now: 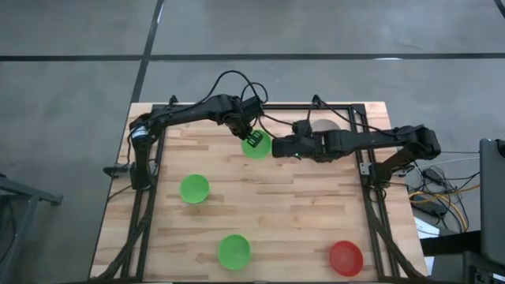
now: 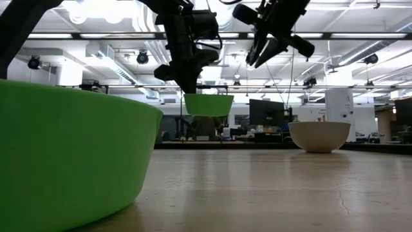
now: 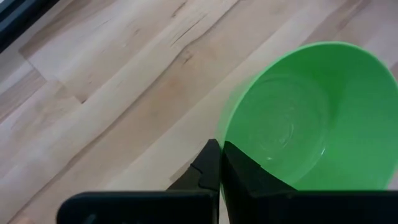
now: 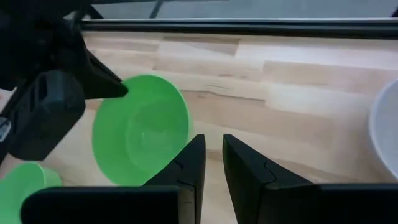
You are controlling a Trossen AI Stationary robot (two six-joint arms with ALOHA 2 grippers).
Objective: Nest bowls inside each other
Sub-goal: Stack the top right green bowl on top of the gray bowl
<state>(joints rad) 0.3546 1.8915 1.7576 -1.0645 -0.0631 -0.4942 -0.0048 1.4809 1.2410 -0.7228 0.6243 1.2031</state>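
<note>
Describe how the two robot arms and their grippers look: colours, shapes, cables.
Both arms are dark, nearly black, built of slim jointed segments. Loose black cables loop over the left arm near its wrist. The left gripper and right gripper each end in two flat, angular black fingers tapering to blunt tips. A small green light glows by the right wrist.

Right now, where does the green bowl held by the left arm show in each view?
High: held green bowl, upper middle of the table.
Low: top centre, hanging clear of the table under the left end effector.
Left wrist: right half, rim pinched.
Right wrist: left of centre.
Shared landmark: white bowl, at the right wrist view's right edge.
</note>
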